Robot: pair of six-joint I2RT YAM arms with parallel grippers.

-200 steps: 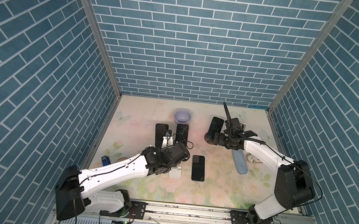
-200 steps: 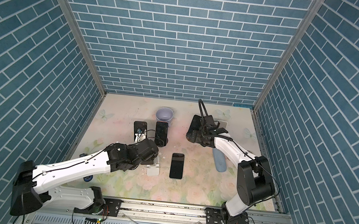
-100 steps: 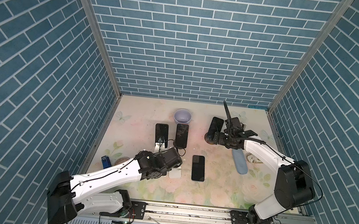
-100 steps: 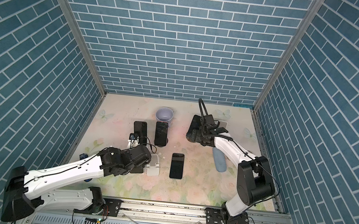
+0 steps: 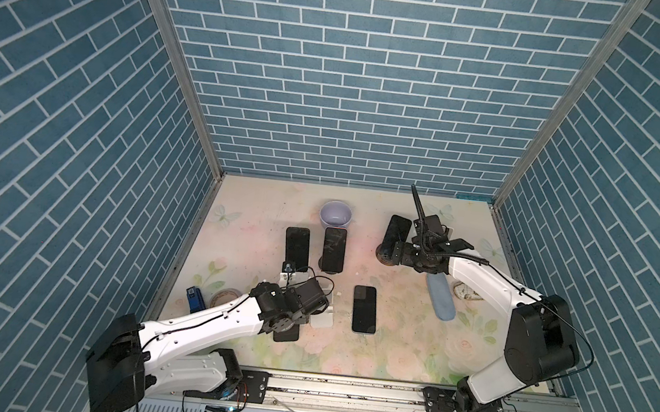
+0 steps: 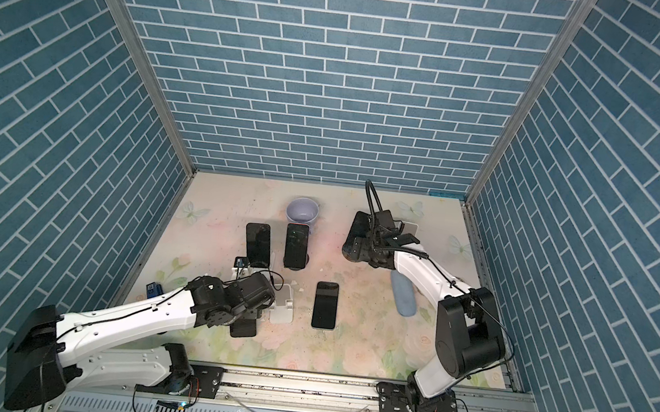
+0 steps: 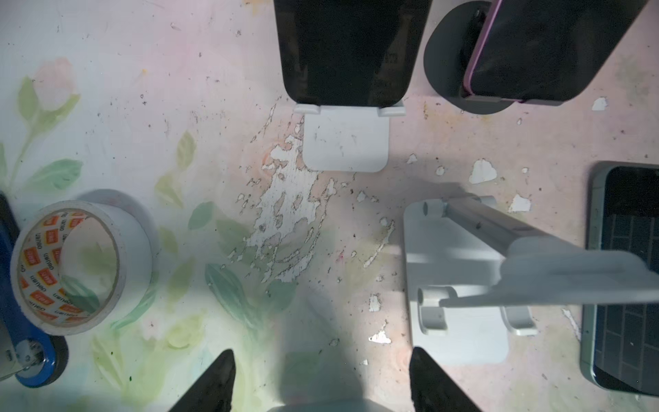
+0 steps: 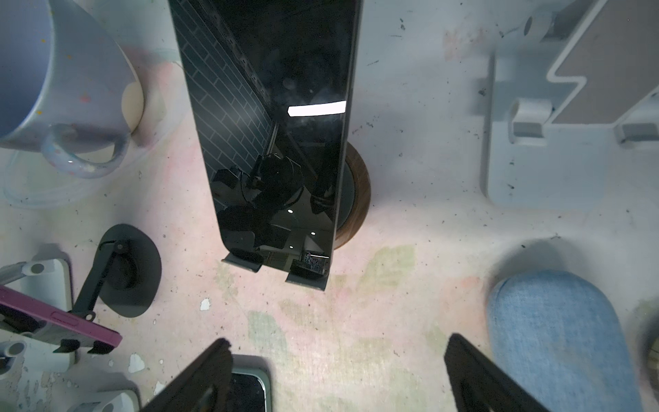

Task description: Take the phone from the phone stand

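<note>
As the left arm has drawn back toward its base, the left hand (image 7: 322, 356) hangs low over the worktop (image 5: 388, 347), jaws holding a black phone, beside an unoccupied white stand (image 7: 460, 285). The right arm has not moved. Its forearm is stretched low, and the right hand (image 8: 337, 342), spread wide and holding nothing, faces the phone (image 8: 278, 125) leaning in its black stand (image 8: 306, 274). Removal there appears not yet begun.

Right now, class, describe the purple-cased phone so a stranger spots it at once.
Find the lavender mug at the back of the floral table. The phone propped directly in front of it is yours. Unlike its neighbour on a white stand, it has a purple case and a dark round stand.
</note>
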